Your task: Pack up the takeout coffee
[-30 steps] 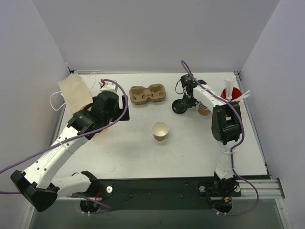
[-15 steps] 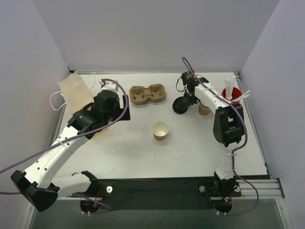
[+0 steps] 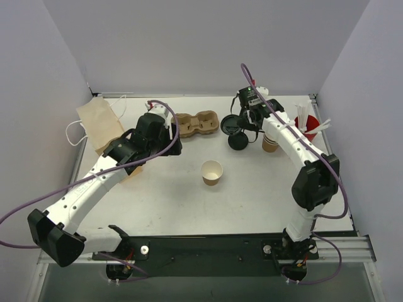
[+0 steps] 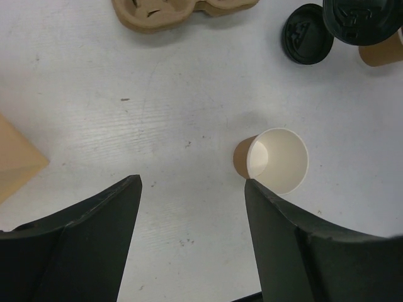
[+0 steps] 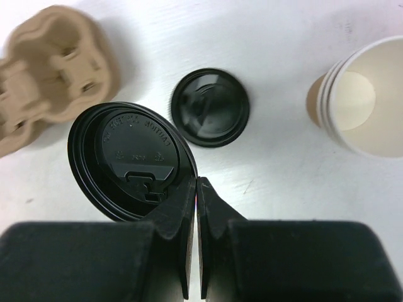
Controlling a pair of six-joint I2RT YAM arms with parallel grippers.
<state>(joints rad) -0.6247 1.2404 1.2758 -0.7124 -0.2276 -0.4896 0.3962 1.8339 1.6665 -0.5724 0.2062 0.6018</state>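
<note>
The left pincer [image 4: 192, 185] is hanging agape, the kraft paper cup [image 4: 272, 162] standing just beyond one jaw; the right pincer [image 5: 196, 182] is pinching a black lid [image 5: 129, 160].

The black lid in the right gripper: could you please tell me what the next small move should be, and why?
Probably carry the lid across to hover over the paper cup. The right gripper is shut on the lid's rim, the cup stands upright and uncovered mid-table, and the open left gripper faces it without touching, likely to steady it.
</note>
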